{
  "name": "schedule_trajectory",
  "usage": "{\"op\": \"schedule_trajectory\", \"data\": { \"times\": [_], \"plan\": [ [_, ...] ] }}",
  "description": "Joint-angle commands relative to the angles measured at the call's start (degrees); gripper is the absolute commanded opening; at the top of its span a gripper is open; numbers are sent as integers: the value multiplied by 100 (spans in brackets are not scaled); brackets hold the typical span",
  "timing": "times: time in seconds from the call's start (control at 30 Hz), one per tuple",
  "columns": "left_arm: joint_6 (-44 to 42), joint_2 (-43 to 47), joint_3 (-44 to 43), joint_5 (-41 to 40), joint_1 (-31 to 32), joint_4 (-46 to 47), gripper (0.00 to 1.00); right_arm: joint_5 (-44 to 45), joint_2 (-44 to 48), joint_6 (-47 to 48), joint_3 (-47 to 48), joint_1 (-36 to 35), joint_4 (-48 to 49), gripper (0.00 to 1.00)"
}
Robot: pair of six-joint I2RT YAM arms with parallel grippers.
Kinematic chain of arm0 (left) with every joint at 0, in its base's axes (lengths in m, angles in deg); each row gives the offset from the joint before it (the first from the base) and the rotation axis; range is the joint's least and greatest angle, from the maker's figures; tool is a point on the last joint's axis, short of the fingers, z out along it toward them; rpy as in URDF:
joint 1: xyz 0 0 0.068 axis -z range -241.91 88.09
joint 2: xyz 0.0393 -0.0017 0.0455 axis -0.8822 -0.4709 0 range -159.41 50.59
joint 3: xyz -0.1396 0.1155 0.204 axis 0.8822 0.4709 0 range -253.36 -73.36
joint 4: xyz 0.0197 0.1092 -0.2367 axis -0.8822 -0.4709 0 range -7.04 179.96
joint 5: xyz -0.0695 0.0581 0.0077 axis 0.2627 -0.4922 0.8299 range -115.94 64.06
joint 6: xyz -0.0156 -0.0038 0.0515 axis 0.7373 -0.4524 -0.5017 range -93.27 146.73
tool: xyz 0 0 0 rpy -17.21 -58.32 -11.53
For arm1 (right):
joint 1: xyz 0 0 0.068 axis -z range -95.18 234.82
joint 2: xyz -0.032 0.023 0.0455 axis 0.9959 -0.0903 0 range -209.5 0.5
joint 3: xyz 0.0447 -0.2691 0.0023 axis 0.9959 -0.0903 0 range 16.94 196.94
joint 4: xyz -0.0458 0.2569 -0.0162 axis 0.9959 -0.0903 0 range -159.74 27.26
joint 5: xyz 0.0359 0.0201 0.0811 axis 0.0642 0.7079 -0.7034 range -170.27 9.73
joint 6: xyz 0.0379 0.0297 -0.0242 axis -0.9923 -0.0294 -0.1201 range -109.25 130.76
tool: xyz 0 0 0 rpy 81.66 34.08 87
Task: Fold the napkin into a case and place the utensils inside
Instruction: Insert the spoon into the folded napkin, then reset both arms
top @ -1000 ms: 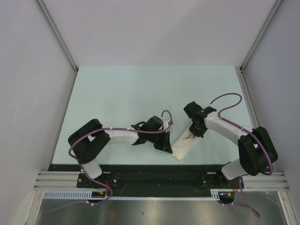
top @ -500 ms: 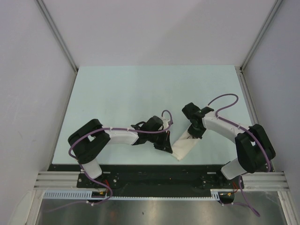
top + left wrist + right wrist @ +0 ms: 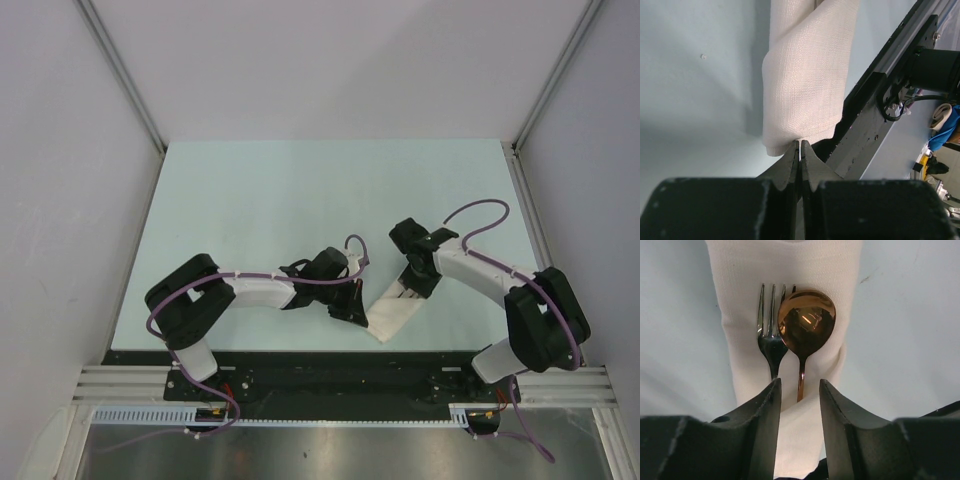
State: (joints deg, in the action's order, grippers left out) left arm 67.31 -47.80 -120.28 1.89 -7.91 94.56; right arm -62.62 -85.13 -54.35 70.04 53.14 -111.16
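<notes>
You have a flat pale-green tabletop boxed in by plain white walls. Along its near edge you'll see a black metal mounting rail, then a brushed steel sheet.

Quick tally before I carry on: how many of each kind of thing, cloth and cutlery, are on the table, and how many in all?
napkin case: 1
fork: 1
spoon: 1
Total: 3
</notes>
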Motion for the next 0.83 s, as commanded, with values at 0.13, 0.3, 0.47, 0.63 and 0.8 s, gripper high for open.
{"op": "schedule_trajectory", "data": {
  "times": [0.13, 0.3, 0.47, 0.63, 0.8],
  "plan": [
    [-375, 608, -204, -216, 41, -266, 11, 634, 739, 872, 753, -13, -361, 48],
    [-981, 1461, -335, -1112, 41, -881, 37, 539, 1800, 2447, 423, -75, 814, 68],
    [-1333, 2497, -187, -1746, 41, -970, 50, 171, 3138, 3143, -746, -101, 2686, 78],
    [-1333, 3281, 402, -2089, 41, -566, 53, -244, 4070, 3249, -1617, -75, 3400, 100],
    [-1184, 3879, 683, -2440, 41, -285, 56, -657, 4141, 3250, -1654, -14, 3454, 100]
  ]
}}
